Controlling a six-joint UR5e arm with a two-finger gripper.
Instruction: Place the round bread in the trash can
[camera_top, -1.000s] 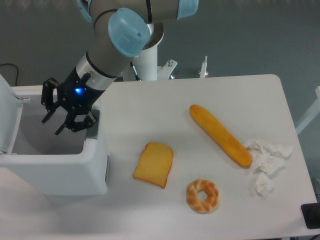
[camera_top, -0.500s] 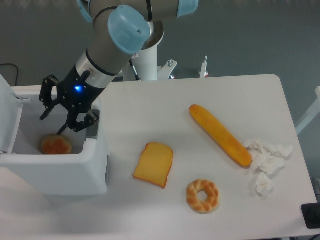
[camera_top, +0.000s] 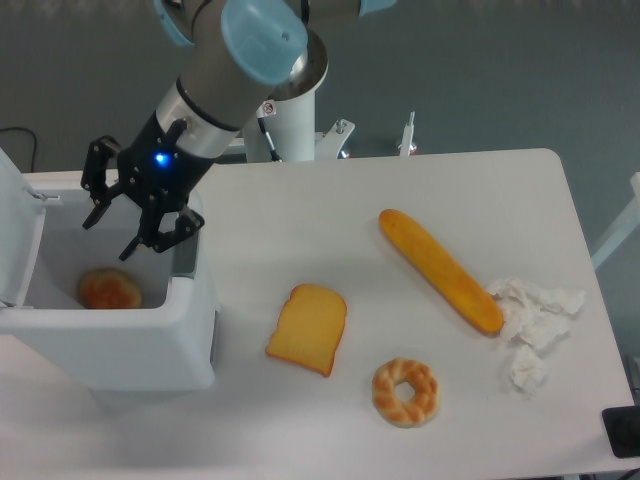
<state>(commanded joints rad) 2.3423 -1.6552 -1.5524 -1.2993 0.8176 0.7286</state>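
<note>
The round bread, orange-brown on top, lies on the floor of the open white trash can at the left edge of the table. My gripper hangs over the can's far right corner, above and slightly behind the bread. Its black fingers are spread open and hold nothing. The can's lid stands raised at the far left.
On the white table lie a square toast slice, a ring-shaped twisted bread, a long baguette and crumpled white paper near the right edge. The arm reaches in from the top middle.
Earlier the bread was not visible in the can; it then appeared on the can's floor. The open gripper has since risen slightly above the can.
</note>
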